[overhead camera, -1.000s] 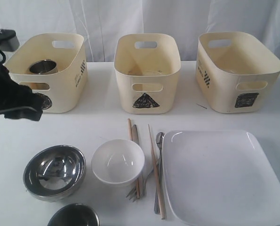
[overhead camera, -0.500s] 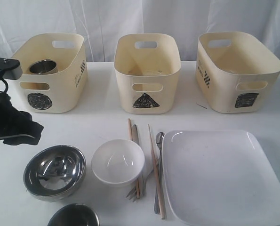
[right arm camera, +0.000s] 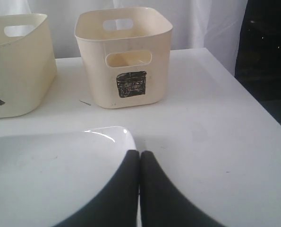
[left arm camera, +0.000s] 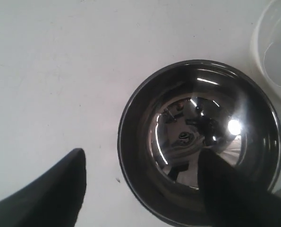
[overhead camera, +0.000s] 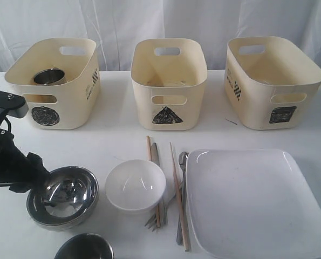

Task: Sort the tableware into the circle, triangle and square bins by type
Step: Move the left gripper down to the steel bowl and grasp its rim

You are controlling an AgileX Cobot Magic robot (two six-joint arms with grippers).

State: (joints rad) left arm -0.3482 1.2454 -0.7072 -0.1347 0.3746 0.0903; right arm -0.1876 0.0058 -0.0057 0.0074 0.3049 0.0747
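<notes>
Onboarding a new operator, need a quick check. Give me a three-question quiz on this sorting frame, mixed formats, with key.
1. True or false: the left gripper is shut on the steel bowl.
2. Which bin holds a steel mug? A circle, B triangle, C square.
3. Fill in: the right gripper, shut, shows over a corner of the ____.
Key: 1 false, its jaws stand open astride the bowl's rim. 2 A, the circle bin. 3 white square plate.
</notes>
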